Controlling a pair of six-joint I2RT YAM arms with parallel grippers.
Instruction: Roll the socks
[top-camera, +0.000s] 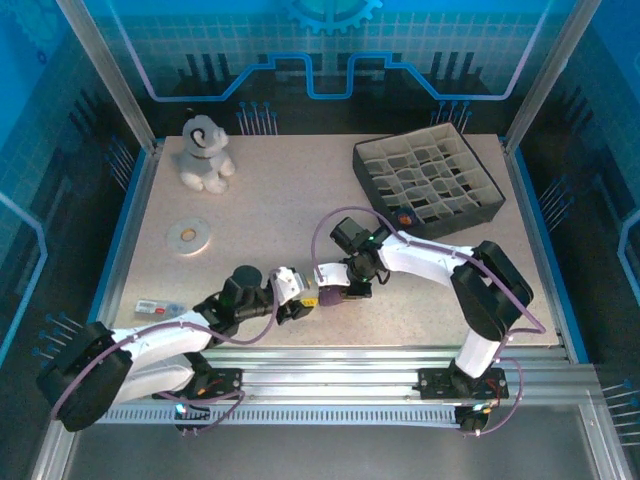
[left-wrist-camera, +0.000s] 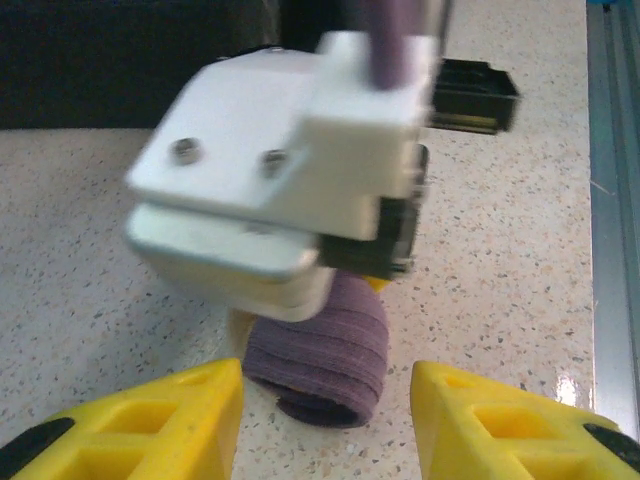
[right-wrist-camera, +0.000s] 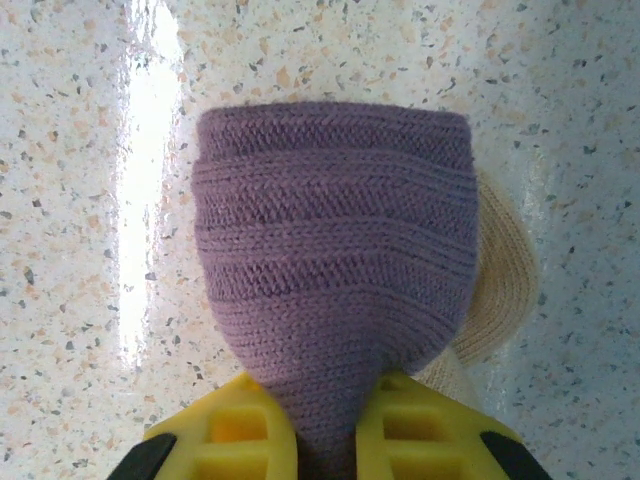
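One stubby roll is what the socks (right-wrist-camera: 335, 290) are seen as, and it is pinched at its narrow end between the closed fingers of the right claw (right-wrist-camera: 330, 440). From that pinch the roll widens away from the fingertips, so its longer axis is judged to run straight out ahead of the right claw, with the blunt end farthest from it. The knit bands lie crosswise to that axis. A tan patch (right-wrist-camera: 505, 280) is seen sticking out at one flank of the roll, to the right of the fingers in the right wrist view. The roll is rested on the table (top-camera: 270, 230). The left claw (left-wrist-camera: 325, 372) is held partly open. The roll is placed just ahead of them and centred on the gap, and no contact with either finger can be made out.

The step in hand is judged to be securing the roll. It would be done well if the right claw's squeeze were maintained while the left claw is advanced until the roll's free end is bracketed, then closed on the outer wrap alone. The tan patch should be tucked in, or the wraps may be loosened. Whether both socks are fully caught inside cannot be told
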